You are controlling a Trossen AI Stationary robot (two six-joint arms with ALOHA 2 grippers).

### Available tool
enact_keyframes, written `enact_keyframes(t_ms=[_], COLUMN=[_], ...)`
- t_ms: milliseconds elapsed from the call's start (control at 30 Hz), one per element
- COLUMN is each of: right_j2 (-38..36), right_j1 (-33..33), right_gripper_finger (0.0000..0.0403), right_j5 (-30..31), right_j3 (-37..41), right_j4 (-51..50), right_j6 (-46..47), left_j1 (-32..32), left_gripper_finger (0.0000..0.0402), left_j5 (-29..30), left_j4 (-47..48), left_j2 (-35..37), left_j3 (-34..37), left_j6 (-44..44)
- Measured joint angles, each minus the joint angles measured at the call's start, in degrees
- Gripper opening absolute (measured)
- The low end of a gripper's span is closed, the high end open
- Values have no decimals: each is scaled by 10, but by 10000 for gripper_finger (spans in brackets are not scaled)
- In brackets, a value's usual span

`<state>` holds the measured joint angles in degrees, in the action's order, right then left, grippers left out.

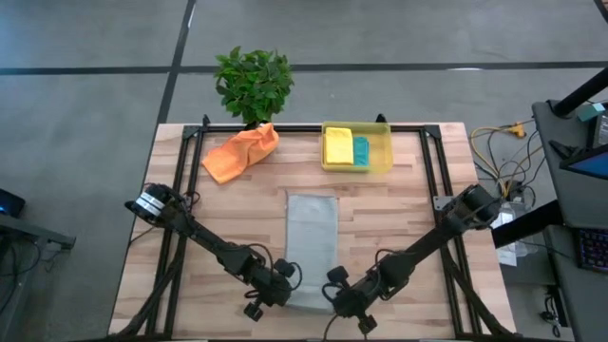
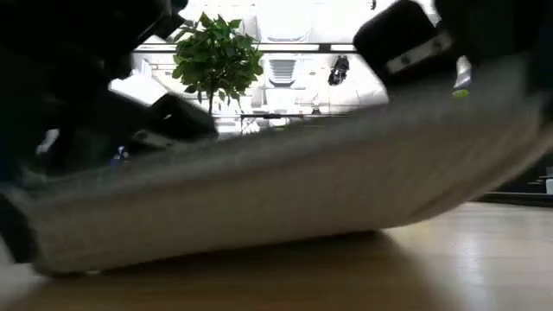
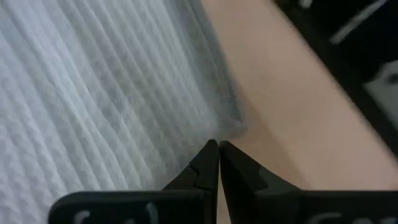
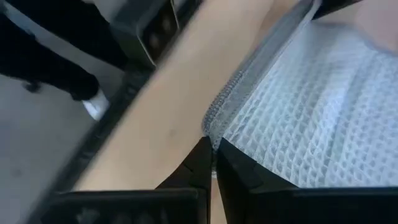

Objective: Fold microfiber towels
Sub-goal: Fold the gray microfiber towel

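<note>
The light grey towel lies as a long narrow strip down the table's middle, its far end flat on the wood. Its near end is raised off the table in the low view. My left gripper is shut on the near left corner and my right gripper on the near right corner. An orange towel lies crumpled at the far left. A yellow towel and a teal one lie in the yellow bin. My left gripper pinches the grey towel's near left corner between its two shut fingertips, slanting down from the left side. The corner is lifted off the wood. One layer or several, I cannot tell. My right gripper pinches the near right corner at its hemmed edge between its shut fingertips, slanting down from the right side. That corner is held clear of the table, and the cloth runs away from the fingers toward the far side.
A potted plant stands at the far edge beside the orange towel. Black frame rails run along the table's sides. Bare wood lies to the left and right of the grey strip.
</note>
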<state>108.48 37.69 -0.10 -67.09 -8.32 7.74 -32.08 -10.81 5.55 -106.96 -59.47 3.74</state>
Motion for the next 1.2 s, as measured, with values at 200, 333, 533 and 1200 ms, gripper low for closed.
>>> enact_keyframes(t_ms=[200,333,533,1200], right_j2=[-26,-29,-30,-57], right_j1=[3,1,-8,-44], right_gripper_finger=[11,11,11,11], right_j5=[-41,-49,-48,27], right_j3=[14,47,98,190], right_j4=[10,70,146,242], right_j6=[45,84,158,293], left_j1=[-2,-1,-1,32], left_gripper_finger=[1,1,0,0], left_j5=[-67,-57,10,100], left_j4=[-35,-50,-71,-147], left_j2=[14,24,39,44], left_j3=[14,22,21,18], left_j6=[47,50,76,184])
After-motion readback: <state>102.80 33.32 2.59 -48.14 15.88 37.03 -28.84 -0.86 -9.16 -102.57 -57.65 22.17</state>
